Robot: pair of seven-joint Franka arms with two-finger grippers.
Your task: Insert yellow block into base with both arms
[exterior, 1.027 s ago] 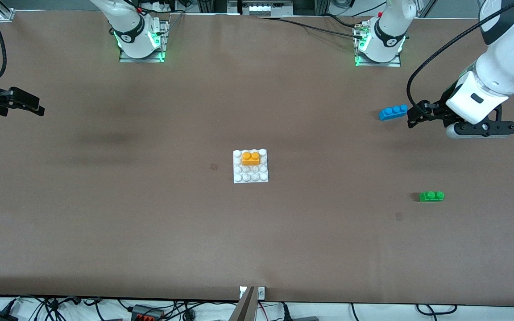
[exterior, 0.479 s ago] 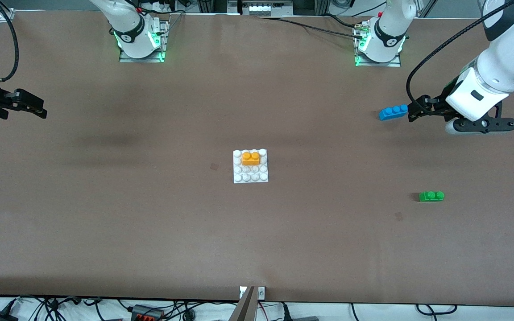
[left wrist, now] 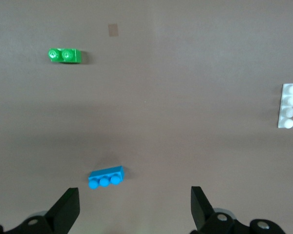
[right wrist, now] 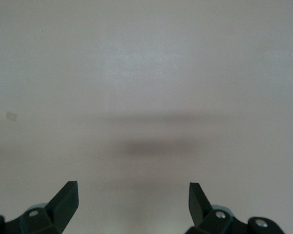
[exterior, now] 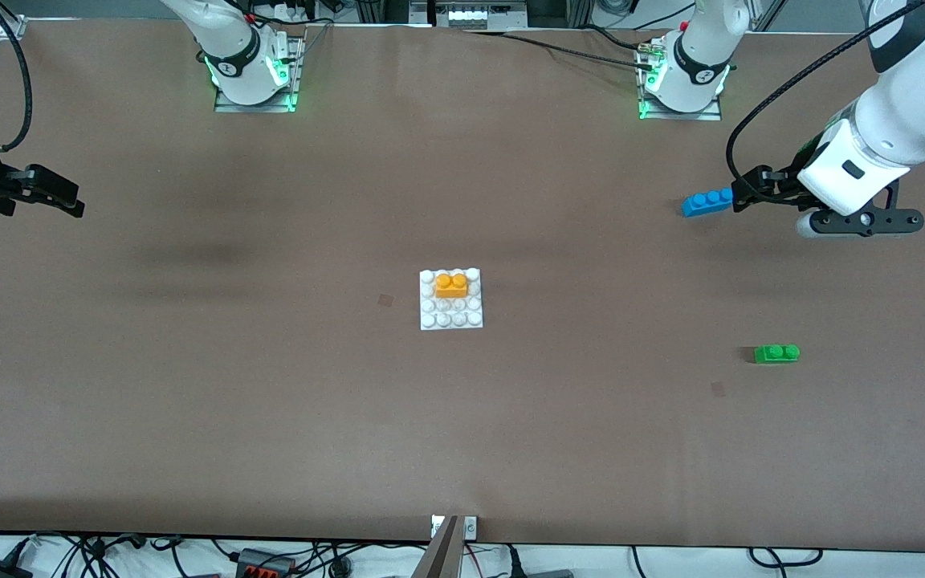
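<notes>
Front view: yellow block (exterior: 451, 286) already sits on the base (exterior: 430, 322), task looks done
Block is on the stud rows farthest from the camera; seating depth unclear. Left gripper (exterior: 751, 197) hangs wide and empty by the blue brick (exterior: 707, 201); right gripper (exterior: 49, 193) wide and empty at its table end

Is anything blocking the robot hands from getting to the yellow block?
Nothing visible does. The yellow block already sits on the base mid-table. The left gripper hangs open beside the blue brick, the right gripper open at its own end.
</notes>
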